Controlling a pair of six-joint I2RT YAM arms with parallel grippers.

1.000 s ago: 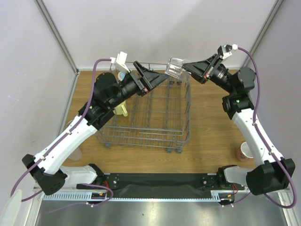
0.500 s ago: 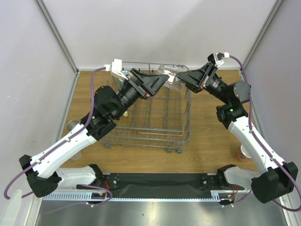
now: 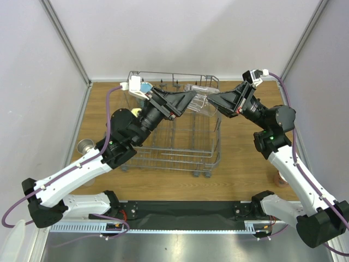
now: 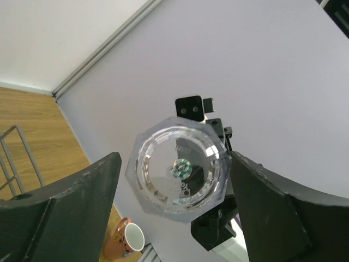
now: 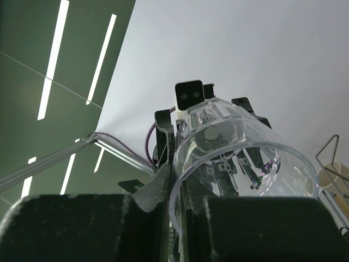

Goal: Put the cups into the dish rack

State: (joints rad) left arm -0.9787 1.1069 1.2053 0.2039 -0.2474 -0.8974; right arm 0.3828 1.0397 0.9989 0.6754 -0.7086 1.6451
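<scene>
Since a sec ago the right gripper has moved back toward my base, while the left has hardly shifted. The glass cup (image 3: 199, 98), which was held high at the top middle of the overhead view, now lies tipped on its side between them, over the upper right part of the dish rack (image 3: 163, 158). The right gripper (image 5: 177, 188) is clamped on the cup's rim wall, one finger inside and one outside afaict. The left gripper (image 4: 174, 164) stands spread w/ a finger (image 4: 71, 202) either side of the cup's base. It's v close, but I can't tell if it's touching, so not gripping yet imo. Looks like a hand-off.

What could go wrong: if the right lets go before the left has bitten, the cup drops onto the rack. The base is faceted and looks slick, so an off-centre squeeze could squirt it out. The rim pinch is also thin, so a nudge from the left side could pivot the cup.

Containers: the glass cup is empty, you see right through it. I can't make out any cup in the rack's middle and right rows. A bit of blue (image 3: 145, 87) shows at its upper left corner behind the left wrist, can't tell if that's sitting in it. Outside the rack, a small greyish cup (image 3: 84, 146) stands on the table (image 3: 245, 153) at mid left. A pinkish mug (image 4: 126, 240) w/ a white, empty inside shows at the bottom of the left wrist view.
</scene>
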